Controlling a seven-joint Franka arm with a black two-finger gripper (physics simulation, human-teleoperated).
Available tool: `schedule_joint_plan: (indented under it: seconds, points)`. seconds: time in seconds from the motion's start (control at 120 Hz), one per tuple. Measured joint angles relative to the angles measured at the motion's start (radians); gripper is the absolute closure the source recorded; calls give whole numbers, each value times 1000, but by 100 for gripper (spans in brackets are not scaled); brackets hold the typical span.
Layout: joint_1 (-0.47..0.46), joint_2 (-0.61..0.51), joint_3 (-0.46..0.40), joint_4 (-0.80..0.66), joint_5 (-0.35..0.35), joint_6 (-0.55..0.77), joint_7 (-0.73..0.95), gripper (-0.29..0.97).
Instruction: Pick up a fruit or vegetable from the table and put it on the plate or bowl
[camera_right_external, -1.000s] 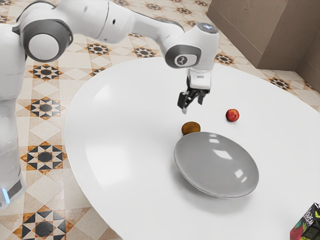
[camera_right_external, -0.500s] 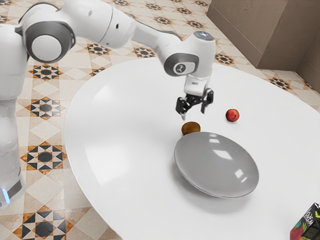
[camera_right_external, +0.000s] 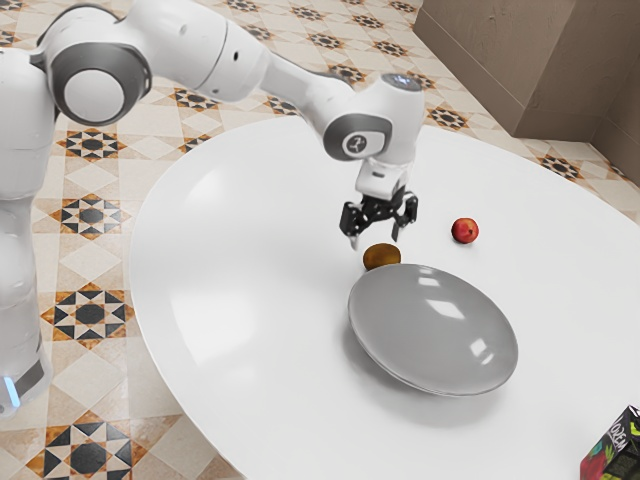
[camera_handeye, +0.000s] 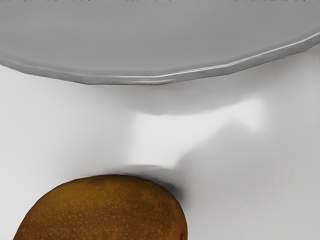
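A brown kiwi (camera_right_external: 381, 256) lies on the white table just beside the rim of a grey plate (camera_right_external: 432, 328). My black gripper (camera_right_external: 376, 236) hangs open right above the kiwi, its fingers spread to either side and apart from the fruit. In the wrist view the kiwi (camera_handeye: 105, 209) sits directly under my hand, with the plate rim (camera_handeye: 150, 79) a short way beyond it. A small red apple (camera_right_external: 464, 231) rests on the table toward the exterior view's right of my gripper.
A dark printed carton (camera_right_external: 615, 447) stands at the table's near right edge. The round white table (camera_right_external: 240, 300) has broad bare surface on the exterior view's left of the plate. Patterned floor tiles surround it.
My hand has come down and slightly toward the exterior view's left, closing in above the kiwi. The fingers have stayed open. Kiwi, apple and plate have stayed put.
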Motion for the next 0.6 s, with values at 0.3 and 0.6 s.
schedule_joint_plan:
  seconds: [0.3,0.6]
  points:
    - [10,6,23,0,-22,17,38,2]
    - [9,25,24,1,-31,38,58,2]
